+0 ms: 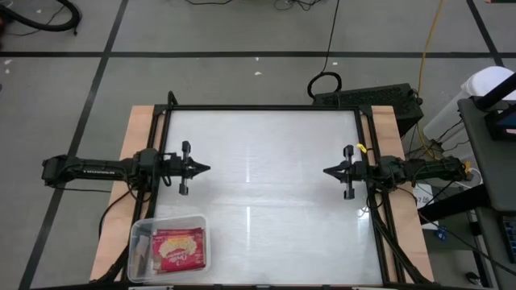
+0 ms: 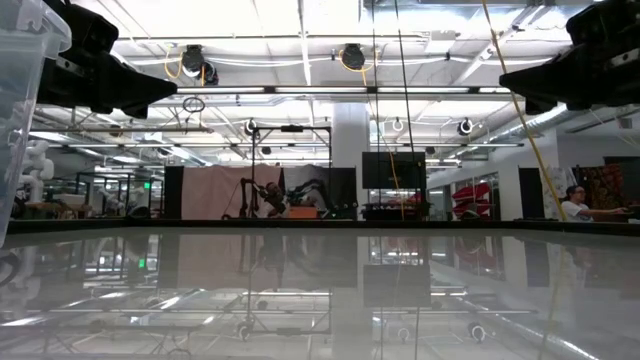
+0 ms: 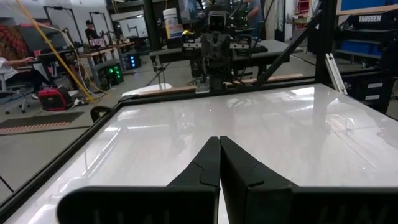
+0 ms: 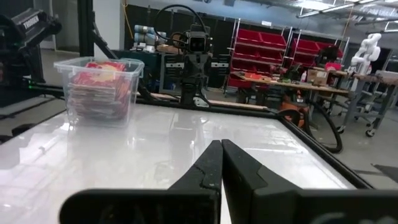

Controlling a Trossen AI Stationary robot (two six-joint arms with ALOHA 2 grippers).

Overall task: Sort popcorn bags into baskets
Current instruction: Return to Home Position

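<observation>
Finds the left gripper at middle left of the high view, pressed together on nothing, tips aimed at frame centre. Finds the right gripper mirrored at middle right, likewise pinched shut and empty. Confirms this in both wrist views, each showing 2 dark fingers meeting in a closed wedge above the white table. Judging by that symmetry, reads as a homing step nearly or fully done. To finish it well: bring each arm to rest level and clear of the surface, leave the tips together, settle both at matching height as at the upper left and upper right of the low view, and avoid any sweep toward the lower left corner of the high view. Moving outward, locates the clear tub in that lower left corner, below and slightly left of the left gripper, apart from it, and well apart from the right gripper across the table. Holds the popcorn bags inside, red, with a yellow-cream front uppermost. Cannot count them from above; going by the right wrist view, where the tub sits at upper left, seemingly a stack reaching close to the rim. Shows no packet outside the tub in any of the 4 views, so sorting looks complete.
</observation>
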